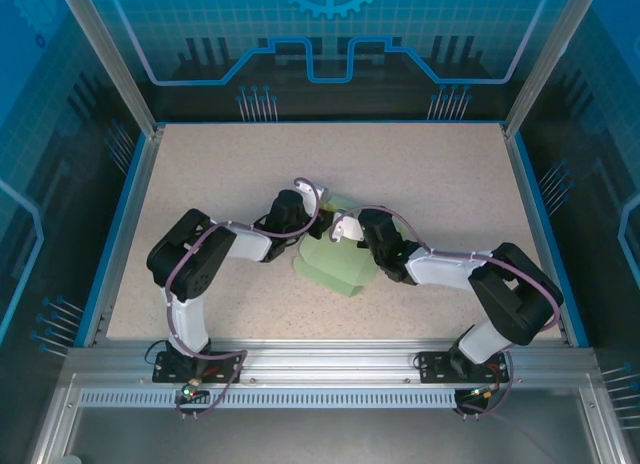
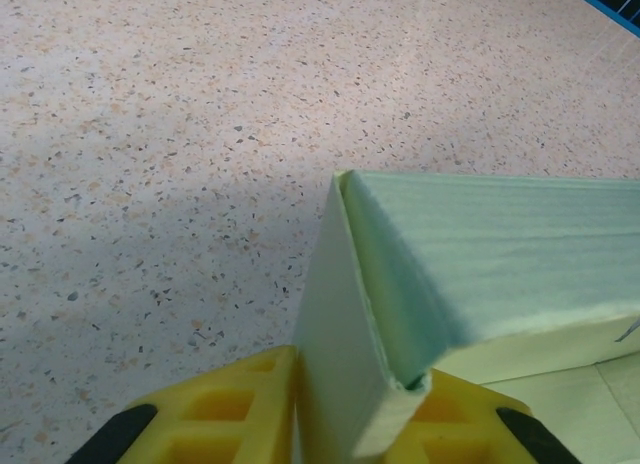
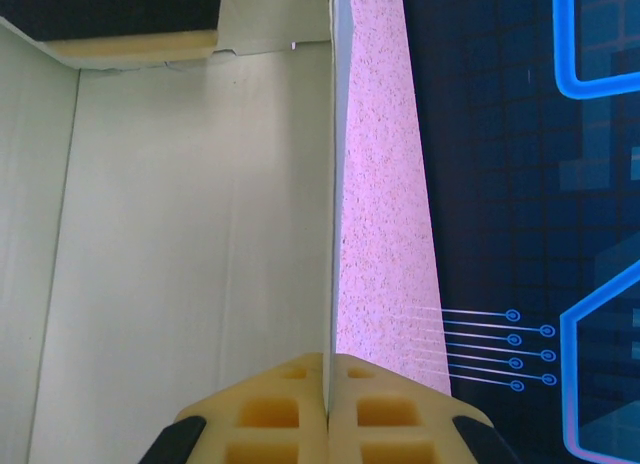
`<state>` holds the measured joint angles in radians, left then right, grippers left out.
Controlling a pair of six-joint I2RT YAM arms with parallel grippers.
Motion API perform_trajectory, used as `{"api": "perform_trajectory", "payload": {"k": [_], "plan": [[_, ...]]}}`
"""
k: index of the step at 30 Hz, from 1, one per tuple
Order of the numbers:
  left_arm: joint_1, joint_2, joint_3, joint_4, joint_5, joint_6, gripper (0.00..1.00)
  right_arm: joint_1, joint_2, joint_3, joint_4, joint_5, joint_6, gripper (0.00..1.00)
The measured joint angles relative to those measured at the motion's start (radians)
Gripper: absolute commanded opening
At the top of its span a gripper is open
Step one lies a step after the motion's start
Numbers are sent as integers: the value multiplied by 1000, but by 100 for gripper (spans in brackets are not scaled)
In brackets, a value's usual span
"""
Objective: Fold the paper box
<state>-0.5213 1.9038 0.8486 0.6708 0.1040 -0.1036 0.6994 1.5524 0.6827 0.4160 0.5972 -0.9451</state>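
Speckled beige tabletop (image 1: 420,164) with a blue border is stretching out under glass walls printed with blue circuit patterns, and two robot arms are reaching in from the near edge, the left arm (image 1: 200,259) and the right arm (image 1: 480,274) bending toward each other at the middle. One paper box (image 1: 335,269) of pale mint-green card is sitting on the table between their wrists, partly folded, with its panels standing up under the two arms. In the left wrist view the left gripper (image 2: 345,429) is closing its two yellow fingers (image 2: 235,414) around a folded, doubled wall at the corner of the paper box (image 2: 500,274); the card is filling the gap, one finger is lying flat against its left face and the other is touching it from the right. In the right wrist view the right gripper (image 3: 330,409) is holding its two yellow fingers (image 3: 270,414) pressed together on one thin upright panel, whose edge is running straight up from between them. The pale inner face of the paper box (image 3: 200,234) is spreading out to the left of that edge, with one creased fold showing along its left side, while the table is showing on the right.
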Motion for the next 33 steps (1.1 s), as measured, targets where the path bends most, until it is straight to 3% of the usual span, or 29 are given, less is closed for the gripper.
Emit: {"api": "perform_trajectory", "payload": {"k": [5,13,20,27,33], "plan": [[-9,0,2,-4,-26,18,16,0,-3,2,-10,2,6,8],[-19,0,2,-11,-68,32,13,0,-34,13,-72,-28,54,31],[-23,-6,2,-22,-109,24,11,12,-132,13,-187,-66,182,41],[-24,-59,-3,-95,-191,-5,9,44,-349,49,-457,-129,477,49],[-28,-104,-10,-148,-263,-55,8,13,-461,214,-736,-196,831,59]]}}
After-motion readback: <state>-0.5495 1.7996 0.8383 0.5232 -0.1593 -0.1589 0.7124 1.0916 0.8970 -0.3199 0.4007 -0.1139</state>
